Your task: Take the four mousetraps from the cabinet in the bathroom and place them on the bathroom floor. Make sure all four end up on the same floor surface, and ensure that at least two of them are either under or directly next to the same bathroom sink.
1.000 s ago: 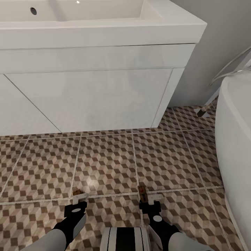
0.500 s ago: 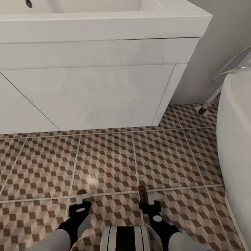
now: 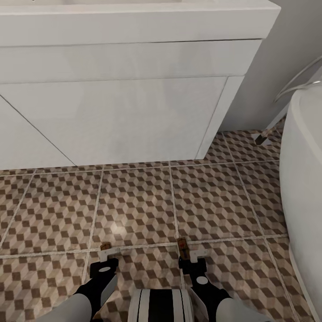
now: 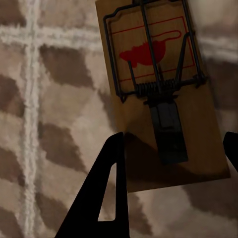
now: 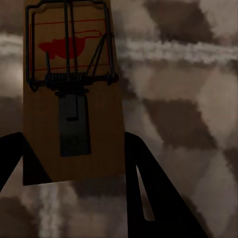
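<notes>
Both grippers, left [image 3: 105, 258] and right [image 3: 191, 258], each clamp a mousetrap [image 4: 161, 94] low over the bathroom floor [image 3: 134, 201] before the bathroom sink [image 3: 116, 116]; placing step; next, lower and release.

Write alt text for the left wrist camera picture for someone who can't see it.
A tan wooden mousetrap with a dark wire spring and a red mouse print sits between the left gripper's two dark fingers, its near end between them. Behind it is the bathroom floor, brown and beige cube-pattern tile with pale grout lines.
</notes>
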You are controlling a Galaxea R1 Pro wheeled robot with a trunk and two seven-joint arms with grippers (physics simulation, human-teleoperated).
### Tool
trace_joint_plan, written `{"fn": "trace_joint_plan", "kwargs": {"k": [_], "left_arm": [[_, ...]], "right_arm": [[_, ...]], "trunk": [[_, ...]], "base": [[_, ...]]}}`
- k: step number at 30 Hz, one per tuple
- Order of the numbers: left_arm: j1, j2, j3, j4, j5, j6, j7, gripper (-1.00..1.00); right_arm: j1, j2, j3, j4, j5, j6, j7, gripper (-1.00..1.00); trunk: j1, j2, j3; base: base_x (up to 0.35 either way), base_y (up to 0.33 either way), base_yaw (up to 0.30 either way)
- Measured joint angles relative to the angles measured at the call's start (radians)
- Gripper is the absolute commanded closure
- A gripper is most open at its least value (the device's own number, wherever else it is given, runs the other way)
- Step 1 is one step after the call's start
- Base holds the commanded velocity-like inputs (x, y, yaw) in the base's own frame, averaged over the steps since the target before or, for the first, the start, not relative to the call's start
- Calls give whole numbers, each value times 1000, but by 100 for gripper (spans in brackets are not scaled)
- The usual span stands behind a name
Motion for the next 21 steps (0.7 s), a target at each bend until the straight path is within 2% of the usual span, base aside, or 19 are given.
{"fn": "trace_joint_plan", "kwargs": {"k": [21], "left_arm": [[0, 0, 0, 0, 0, -2, 0, 100]], "right_arm": [[0, 0, 4, -1, 3, -2, 1, 100]], "trunk": [[0, 0, 0]], "base": [[0, 0, 0]]}}
